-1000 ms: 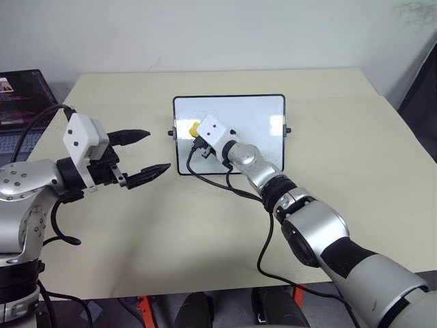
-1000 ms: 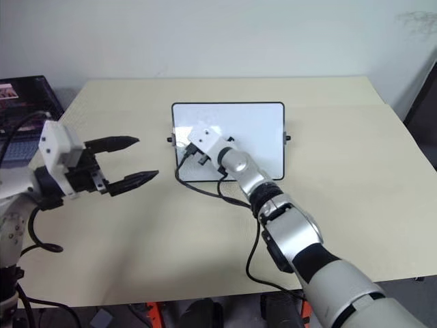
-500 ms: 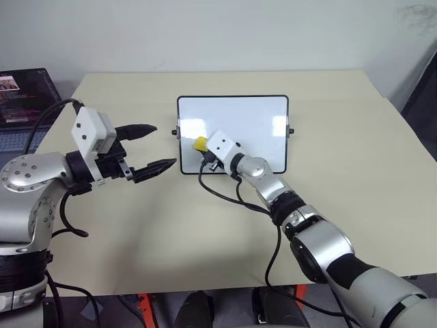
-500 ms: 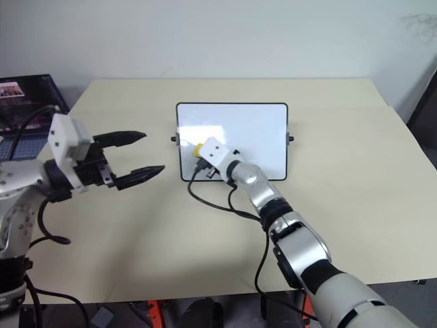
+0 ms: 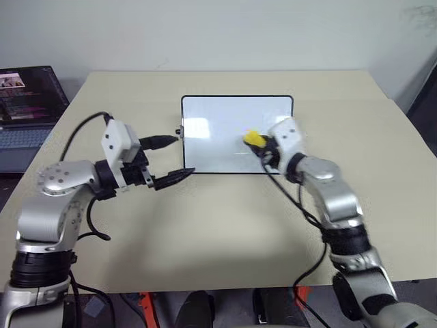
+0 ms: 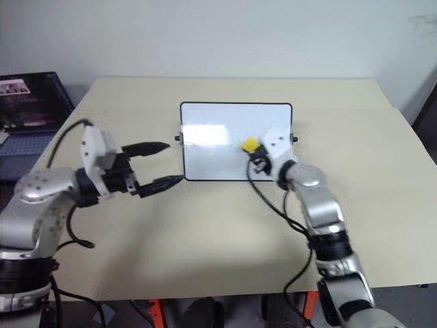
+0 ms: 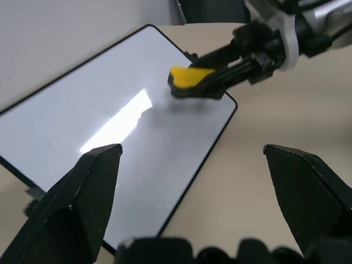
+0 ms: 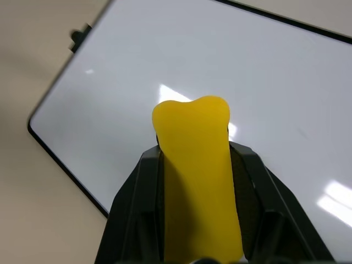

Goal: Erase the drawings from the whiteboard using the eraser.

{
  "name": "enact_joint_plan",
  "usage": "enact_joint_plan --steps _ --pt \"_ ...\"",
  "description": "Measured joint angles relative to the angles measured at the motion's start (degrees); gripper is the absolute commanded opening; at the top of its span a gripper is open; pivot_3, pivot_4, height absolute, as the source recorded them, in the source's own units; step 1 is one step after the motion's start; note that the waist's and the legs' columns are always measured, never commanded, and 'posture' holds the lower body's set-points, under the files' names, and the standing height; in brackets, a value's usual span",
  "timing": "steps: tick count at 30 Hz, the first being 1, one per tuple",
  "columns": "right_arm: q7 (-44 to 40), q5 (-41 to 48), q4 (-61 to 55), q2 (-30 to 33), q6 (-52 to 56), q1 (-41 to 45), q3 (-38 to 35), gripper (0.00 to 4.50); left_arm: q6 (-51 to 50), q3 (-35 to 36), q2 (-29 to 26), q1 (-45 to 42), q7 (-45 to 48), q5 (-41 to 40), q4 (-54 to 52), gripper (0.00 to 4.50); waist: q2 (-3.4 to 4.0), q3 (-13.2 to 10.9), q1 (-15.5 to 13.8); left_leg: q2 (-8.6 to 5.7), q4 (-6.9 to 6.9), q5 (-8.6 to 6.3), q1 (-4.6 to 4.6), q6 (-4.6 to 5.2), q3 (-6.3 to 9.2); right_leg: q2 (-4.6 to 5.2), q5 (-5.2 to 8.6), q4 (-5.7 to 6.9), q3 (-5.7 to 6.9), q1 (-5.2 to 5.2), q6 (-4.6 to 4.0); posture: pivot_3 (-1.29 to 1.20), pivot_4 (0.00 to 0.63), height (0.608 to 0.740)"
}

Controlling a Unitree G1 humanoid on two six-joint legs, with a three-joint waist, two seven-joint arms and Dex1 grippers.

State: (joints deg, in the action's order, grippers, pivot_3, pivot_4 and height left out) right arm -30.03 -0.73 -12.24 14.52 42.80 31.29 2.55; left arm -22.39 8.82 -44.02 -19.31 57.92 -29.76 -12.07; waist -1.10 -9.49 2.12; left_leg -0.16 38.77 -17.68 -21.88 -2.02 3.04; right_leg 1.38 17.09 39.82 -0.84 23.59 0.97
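Yellow eraser (image 5: 254, 139) between black fingers (image 8: 140, 212), glossy white whiteboard (image 5: 218, 137) with its thin black frame, on a pale beige table (image 5: 225, 212).

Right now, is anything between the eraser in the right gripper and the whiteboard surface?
Nothing visible. The right gripper is shut on the eraser in front of the whiteboard, towards its right side. The open left gripper stands off the board's left edge.

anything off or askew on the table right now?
Nothing stands out. The whiteboard stands upright and square on the table, intact, surface clean apart from glare. The right gripper is shut on the eraser in front of the board; the left gripper is open beside its edge.
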Motion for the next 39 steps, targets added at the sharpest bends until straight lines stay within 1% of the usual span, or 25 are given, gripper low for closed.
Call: enact_joint_plan --steps 5,8,11,13,16,23,27,35,37,39 --pt "1.35 2.28 -13.28 5.66 15.17 -6.3 -5.64 1.28 -0.81 -1.94 2.22 -0.02 -0.71 -0.37 -0.99 4.5 0.0 0.0 -0.3 -0.02 0.01 0.0 0.06 0.01 0.02 -0.02 0.0 0.04 0.01 -0.05 0.0 0.0 0.15 0.74" --pt "2.97 2.63 -18.29 7.3 21.16 -10.02 -9.03 1.28 -0.89 -3.11 3.09 -0.46 -0.85 -0.35 -0.87 4.5 0.0 0.0 -0.3 -0.04 0.02 0.0 0.07 0.01 0.02 -0.02 0.01 0.02 0.0 -0.08 0.0 0.0 0.15 0.74" --pt "5.31 3.04 -20.84 6.86 26.41 -14.34 -12.6 1.28 -0.84 -3.97 3.58 -1.61 -0.76 -0.34 -0.64 4.5 -0.01 0.0 -0.34 -0.06 0.02 0.0 0.08 0.01 0.0 -0.02 0.01 0.01 -0.01 -0.11 0.01 0.0 0.15 0.74" --pt "7.72 3.12 -21.15 4.32 29.24 -15.84 -15.31 1.28 -0.83 -4.51 3.87 -2.37 -0.59 -0.33 -0.53 4.5 -0.01 0.0 -0.23 -0.06 0.02 0.01 0.12 0.01 -0.01 -0.03 0.01 0.04 -0.02 -0.12 0.01 0.0 0.15 0.74" --pt "10.71 3.31 -20.93 1.45 30.4 -17.68 -17.14 1.28 -0.79 -4.61 3.91 -2.98 0.04 -0.33 -0.44 4.5 0.0 0.0 -0.22 -0.05 0.01 0.01 0.14 0.01 0.0 -0.06 0.01 0.05 -0.02 -0.12 0.01 0.0 0.15 0.74" --pt "14.73 4.34 -16.79 -1.2 28.63 -18.12 -18.17 1.28 -0.8 -4.61 3.89 -3.54 0.37 -0.27 0.59 4.5 -0.01 0.0 -0.25 -0.07 0.02 0.01 0.14 0.01 -0.01 -0.06 0.01 0.03 -0.02 -0.14 0.01 0.0 0.15 0.74" --pt "16.27 4.82 -13.95 -1.26 26.75 -16.49 -18.44 1.28 -0.87 -4.61 3.77 -3.61 0.36 -0.29 0.58 4.5 0.0 0.0 -0.24 -0.07 0.02 0.01 0.15 0.01 -0.01 -0.06 0.01 0.04 -0.01 -0.14 0.01 0.0 0.15 0.74" --pt "17.73 6.51 -11.87 -1.24 25.45 -15.79 -18.5 1.28 -1.02 -4.54 3.53 -3.46 0.12 -0.31 0.24 4.5 0.0 0.0 -0.27 -0.07 0.02 0.01 0.14 0.01 -0.01 -0.06 0.01 0.04 -0.02 -0.14 0.01 0.0 0.15 0.74" --pt "17.8 6.69 -11.72 -1.22 25.38 -15.72 -18.49 1.99 -1.07 -4.44 3.44 -3.3 0.09 -0.32 -0.04 4.5 0.0 0.0 -0.27 -0.06 0.02 0.01 0.14 0.01 -0.01 -0.06 0.01 0.04 -0.01 -0.14 0.01 0.0 0.15 0.74" --pt "17.77 7.23 -11.68 -1.19 25.38 -15.71 -18.56 2.58 -1.09 -4.33 3.2 -3.09 0.08 -0.32 -0.58 4.5 0.0 0.0 -0.27 -0.06 0.02 0.01 0.14 0.01 -0.01 -0.06 0.01 0.03 -0.02 -0.14 0.01 0.0 0.15 0.74"
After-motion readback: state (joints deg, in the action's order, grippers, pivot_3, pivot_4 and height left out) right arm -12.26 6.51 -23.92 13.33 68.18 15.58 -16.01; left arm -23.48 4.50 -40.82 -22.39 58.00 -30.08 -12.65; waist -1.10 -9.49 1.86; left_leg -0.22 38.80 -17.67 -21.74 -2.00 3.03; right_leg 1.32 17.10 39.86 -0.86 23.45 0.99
